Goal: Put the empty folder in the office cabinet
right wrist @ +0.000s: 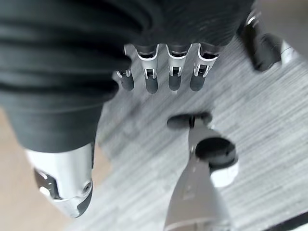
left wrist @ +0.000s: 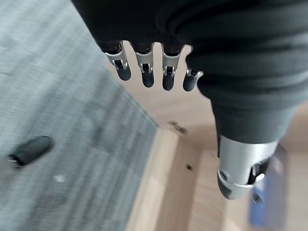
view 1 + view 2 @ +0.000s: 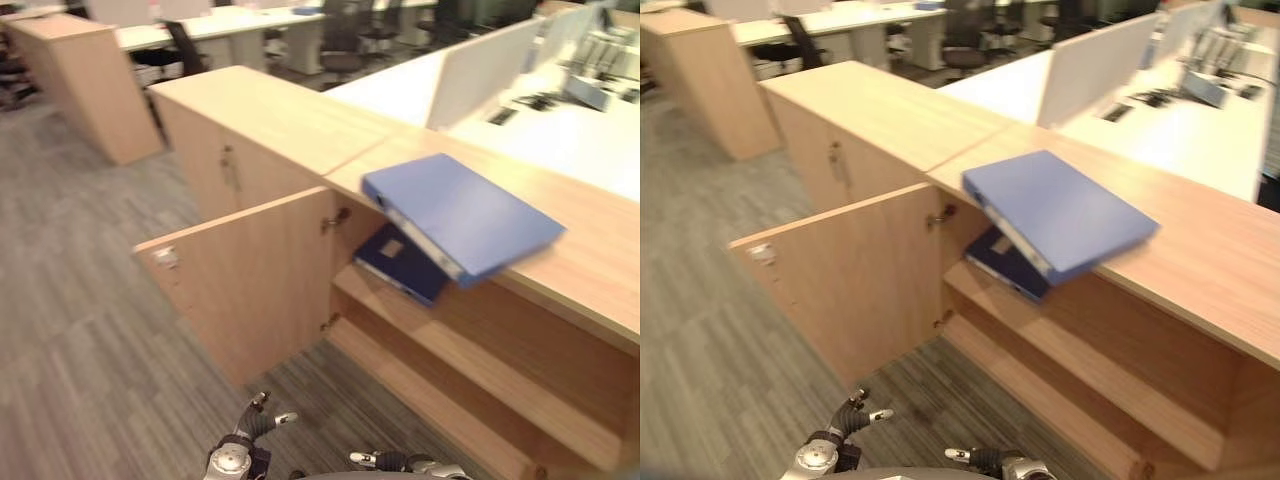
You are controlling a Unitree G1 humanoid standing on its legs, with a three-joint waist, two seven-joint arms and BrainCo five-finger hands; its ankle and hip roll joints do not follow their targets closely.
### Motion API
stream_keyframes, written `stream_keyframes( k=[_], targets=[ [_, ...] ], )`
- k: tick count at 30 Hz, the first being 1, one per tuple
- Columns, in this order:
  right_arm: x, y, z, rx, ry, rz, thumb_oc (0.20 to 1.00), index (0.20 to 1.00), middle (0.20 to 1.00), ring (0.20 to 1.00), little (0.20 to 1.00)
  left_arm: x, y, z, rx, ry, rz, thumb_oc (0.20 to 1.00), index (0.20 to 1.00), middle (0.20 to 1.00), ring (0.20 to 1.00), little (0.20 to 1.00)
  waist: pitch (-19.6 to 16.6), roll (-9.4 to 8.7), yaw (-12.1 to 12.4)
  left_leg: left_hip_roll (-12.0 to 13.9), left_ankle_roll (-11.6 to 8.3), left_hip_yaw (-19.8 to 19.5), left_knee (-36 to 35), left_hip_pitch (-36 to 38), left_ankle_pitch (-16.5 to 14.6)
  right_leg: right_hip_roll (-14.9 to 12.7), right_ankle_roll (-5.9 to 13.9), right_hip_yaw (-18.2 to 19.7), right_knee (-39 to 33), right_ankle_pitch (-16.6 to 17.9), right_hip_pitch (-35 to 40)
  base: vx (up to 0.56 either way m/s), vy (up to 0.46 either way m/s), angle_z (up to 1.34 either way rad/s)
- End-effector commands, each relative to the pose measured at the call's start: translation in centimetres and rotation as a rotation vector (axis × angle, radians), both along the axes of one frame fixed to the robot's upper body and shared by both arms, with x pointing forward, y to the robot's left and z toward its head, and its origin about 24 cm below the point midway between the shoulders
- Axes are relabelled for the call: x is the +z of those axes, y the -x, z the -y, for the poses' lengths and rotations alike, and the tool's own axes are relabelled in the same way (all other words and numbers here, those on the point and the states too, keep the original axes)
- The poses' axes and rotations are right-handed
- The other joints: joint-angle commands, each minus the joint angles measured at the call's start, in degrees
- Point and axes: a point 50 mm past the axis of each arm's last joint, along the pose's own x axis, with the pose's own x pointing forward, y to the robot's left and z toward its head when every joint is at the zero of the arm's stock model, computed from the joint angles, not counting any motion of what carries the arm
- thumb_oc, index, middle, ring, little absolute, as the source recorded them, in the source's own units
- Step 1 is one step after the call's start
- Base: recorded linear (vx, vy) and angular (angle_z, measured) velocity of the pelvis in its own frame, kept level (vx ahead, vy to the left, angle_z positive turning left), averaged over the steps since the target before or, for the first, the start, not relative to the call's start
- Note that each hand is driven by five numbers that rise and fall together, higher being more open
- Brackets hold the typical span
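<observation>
Lying on cabinet (image 3: 300, 260) shelf: folder (image 3: 403, 264)

No words, numbers or signs could be read anywhere. A small pale label was seen on the dark blue folder (image 3: 400, 262) inside the cabinet (image 3: 470, 350), but nothing on it could be made out. A pale strip was seen along the spine of the blue folder (image 3: 465, 213) on top of the cabinet, and no letters could be told there.
</observation>
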Motion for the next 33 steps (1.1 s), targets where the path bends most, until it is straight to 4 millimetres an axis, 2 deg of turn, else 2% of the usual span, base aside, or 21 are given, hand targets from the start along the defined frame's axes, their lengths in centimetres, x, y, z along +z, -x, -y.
stream_keyframes(
  k=[1,5,9,11,12,13,14,15,16,17,21,23,25,26,27,28,30,33],
  targets=[
    [0.3,-1.5,0.1,-0.037,0.019,0.037,1.0,1.0,1.0,1.0,1.0,2.5,-3.4,2.5,-0.047,0.092,0.147,1.0,1.0,1.0,1.0,1.0,0.6,-1.13,2.4,2.2,-1.23,1.2,0.1,5.6,-4.9,4.3,-2.4,-1.6,-7.5,5.8,1.1,-0.01,-0.34,-0.98],
    [0.2,-0.9,0.1,-0.049,0.025,0.023,1.0,1.0,1.0,1.0,1.0,2.3,-3.3,3.1,-0.068,0.12,0.123,1.0,1.0,1.0,1.0,1.0,0.1,-0.9,1.2,3.5,-2.16,3.6,0.1,7.2,-5.6,6.7,-3.64,3.5,-7.5,4.2,0.1,0.04,-0.243,-0.59],
    [0.0,-0.2,-0.3,-0.047,0.006,0.011,1.0,1.0,1.0,1.0,1.0,1.8,-2.6,3.6,-0.095,0.129,0.092,1.0,1.0,1.0,1.0,1.0,-0.6,-0.93,-0.3,6.0,-5.43,6.8,0.1,10.9,-6.8,10.4,-5.77,8.5,-7.5,2.6,-0.1,0.11,-0.276,-0.43],
    [0.0,-0.1,-0.5,-0.012,0.011,0.005,1.0,1.0,1.0,1.0,1.0,1.7,-2.5,3.5,-0.104,0.125,0.085,1.0,1.0,1.0,1.0,1.0,0.1,-1.39,-0.3,7.5,-7.0,7.8,3.2,11.3,-7.9,11.3,-6.96,9.8,-7.5,2.3,0.2,0.08,-0.279,-0.45],
    [0.0,0.1,-0.6,0.029,0.02,0.002,1.0,1.0,1.0,1.0,1.0,1.2,-2.3,3.4,-0.118,0.107,0.06,1.0,1.0,1.0,1.0,1.0,0.3,-2.24,-0.5,10.0,-8.8,8.8,8.5,10.5,-10.0,12.1,-8.01,11.1,-7.5,1.9,0.8,0.07,-0.328,-0.34],
    [0.0,0.1,-0.7,0.033,0.02,0.001,1.0,1.0,1.0,1.0,1.0,1.1,-2.3,3.3,-0.12,0.103,0.056,1.0,1.0,1.0,1.0,1.0,0.4,-2.55,-0.6,10.8,-9.05,8.7,10.7,10.4,-11.1,12.4,-8.43,11.9,-7.5,1.7,1.0,0.09,-0.301,-0.32],
    [0.0,0.1,-0.7,0.036,0.021,-0.001,1.0,1.0,1.0,1.0,1.0,1.1,-2.3,3.4,-0.12,0.099,0.056,1.0,1.0,1.0,1.0,1.0,0.8,-2.78,-0.5,11.6,-9.12,6.9,14.6,9.6,-11.9,12.6,-8.93,13.5,-7.5,1.5,1.1,0.08,-0.178,-0.52],
    [-0.1,0.3,-0.6,0.039,0.026,-0.012,1.0,1.0,1.0,1.0,1.0,0.8,-1.9,3.4,-0.107,0.099,0.042,1.0,1.0,1.0,1.0,1.0,0.9,-2.71,0.1,10.6,-8.59,-0.9,17.7,6.7,-11.5,12.8,-9.4,15.1,-7.5,1.0,1.2,0.1,-0.133,-0.88],
    [-0.2,0.7,-0.7,0.045,0.034,-0.02,1.0,1.0,1.0,1.0,1.0,0.5,-1.4,3.2,-0.085,0.099,0.028,1.0,1.0,1.0,1.0,1.0,1.3,-3.06,0.5,8.0,-7.42,-8.8,16.3,4.1,-12.7,13.1,-9.56,16.8,-7.5,0.3,1.3,0.1,-0.042,-0.91],
    [-0.2,0.8,-0.6,0.051,0.045,-0.024,1.0,1.0,1.0,1.0,1.0,0.6,-1.3,3.0,-0.068,0.1,0.028,1.0,1.0,1.0,1.0,1.0,1.7,-3.03,0.9,7.2,-7.96,-14.6,12.6,2.3,-10.1,13.4,-9.54,18.6,-7.5,0.2,1.4,0.08,0.026,-0.84],
    [-0.1,0.2,-0.2,0.034,0.062,-0.011,1.0,1.0,1.0,1.0,1.0,0.9,-1.6,2.5,-0.034,0.094,0.042,1.0,1.0,1.0,1.0,1.0,3.2,-2.52,1.8,5.8,-8.75,-28.1,8.8,-3.7,-5.2,13.5,-9.57,22.7,-7.5,0.3,1.2,0.03,0.101,-0.76],
    [-0.1,0.2,-0.1,0.029,0.066,-0.007,1.0,1.0,1.0,1.0,1.0,0.9,-1.6,2.5,-0.027,0.099,0.043,1.0,1.0,1.0,1.0,1.0,3.1,-2.11,1.9,6.1,-8.54,-28.0,7.5,-2.4,-5.4,13.5,-9.12,23.7,-7.5,0.5,1.1,0.08,0.25,-0.98],
    [-0.1,-0.1,-0.1,-0.013,0.064,0.015,1.0,1.0,1.0,1.0,1.0,0.9,-1.3,2.4,-0.026,0.11,0.029,1.0,1.0,1.0,1.0,1.0,2.0,-0.71,1.3,4.5,-6.66,-24.4,3.2,2.6,-4.8,11.5,-7.06,26.1,-7.5,0.8,0.4,0.15,0.515,-0.65],
    [-0.1,0.0,-0.1,-0.013,0.064,0.014,1.0,1.0,1.0,1.0,1.0,0.9,-1.3,2.4,-0.026,0.11,0.028,1.0,1.0,1.0,1.0,1.0,2.1,-0.73,1.5,4.5,-6.64,-24.3,3.0,2.8,-4.7,11.5,-7.04,26.2,-7.5,0.8,0.5,0.13,0.419,-0.6],
    [0.0,-0.3,-0.3,-0.014,0.057,0.028,1.0,1.0,1.0,1.0,1.0,1.0,-1.4,2.2,-0.036,0.105,0.029,1.0,1.0,1.0,1.0,1.0,1.8,-0.43,1.2,3.5,-5.26,-23.0,1.1,4.7,-4.2,10.6,-6.08,27.4,-7.5,0.9,0.1,0.1,0.283,-0.66],
    [0.1,-0.5,-0.5,-0.013,0.052,0.035,1.0,1.0,1.0,1.0,1.0,1.0,-1.5,2.2,-0.038,0.104,0.03,1.0,1.0,1.0,1.0,1.0,1.6,-0.4,1.2,2.9,-4.71,-22.4,0.5,5.5,-4.1,10.1,-5.58,28.0,-7.5,1.0,0.0,0.12,0.369,-0.62],
    [0.1,-0.6,-0.5,-0.014,0.05,0.041,1.0,1.0,1.0,1.0,1.0,1.0,-1.6,2.1,-0.034,0.101,0.031,1.0,1.0,1.0,1.0,1.0,1.6,-0.43,1.2,2.4,-4.17,-21.9,0.3,6.0,-4.3,9.7,-5.18,28.5,-7.5,1.2,-0.1,0.06,0.198,-0.23],
    [0.2,-0.8,-1.0,-0.012,0.039,0.047,1.0,1.0,1.0,1.0,1.0,0.8,-1.4,1.8,0.001,0.097,0.022,1.0,1.0,1.0,1.0,1.0,1.3,-0.49,1.6,0.7,-2.39,-20.5,0.1,7.2,-5.4,8.0,-3.57,29.0,-7.5,2.0,-0.7,0.06,0.205,-0.21]
  ],
)
